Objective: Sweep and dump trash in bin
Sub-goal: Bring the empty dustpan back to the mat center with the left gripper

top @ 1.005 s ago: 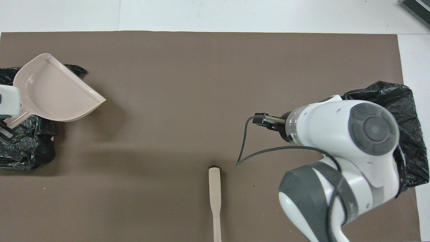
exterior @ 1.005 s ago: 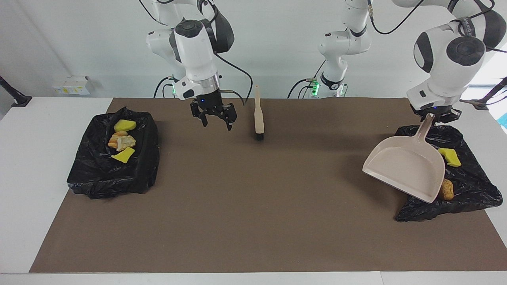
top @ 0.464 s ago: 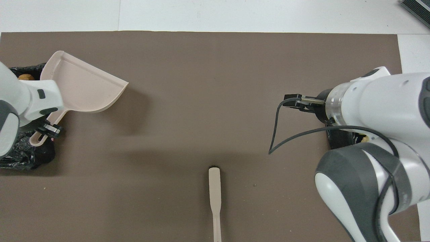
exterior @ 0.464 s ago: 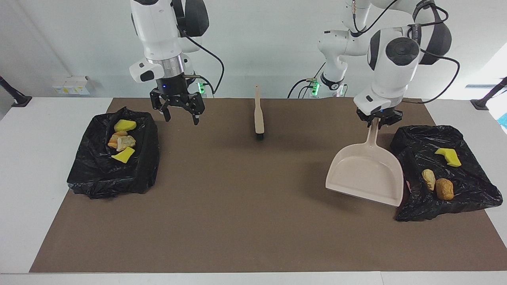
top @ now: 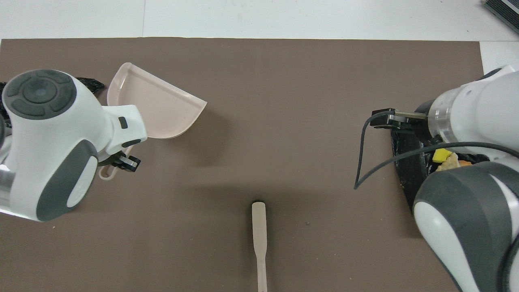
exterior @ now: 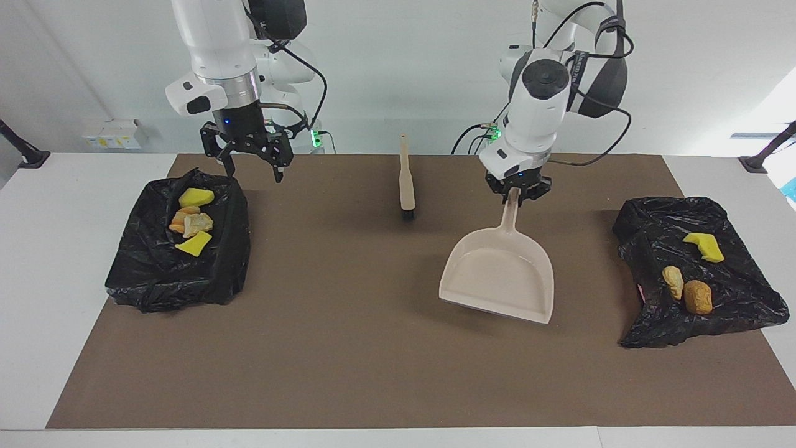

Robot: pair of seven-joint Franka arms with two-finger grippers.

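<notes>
Worktop (exterior: pixel 398 373) under a brown mat, shown with both arms raised and all visible trash already binned.

Bins: two black bag-lined bins. The bin at the right arm's end (exterior: pixel 155 274) sits at 9 o'clock in the facing view and holds four scraps of trash (exterior: pixel 193 221), yellow and tan. The bin at the left arm's end (exterior: pixel 734 298) sits at 3 o'clock and holds three scraps (exterior: pixel 690 292), one yellow and two brown. No scrap is visible on the mat.

Dustpan (exterior: pixel 500 277): empty, hanging tilted over the mat at about 4 o'clock from the brush, its handle pinched by the left claw (exterior: pixel 518 194), fingers clamped together on it.

Brush (exterior: pixel 406 180): lying untouched at 12 o'clock on the mat, handle toward the robots.

Right claw (exterior: pixel 252 163): fingers spread apart, empty, over the mat beside the first bin's rim.

Risks: the narrow pinch at the handle's end leaves the pan free to swing or slip, so a hard set-down could twist it loose. The right claw appears close to the bag's rim, though the height is hard to judge; a low sideways pass could snag the plastic and tip scraps back out.
</notes>
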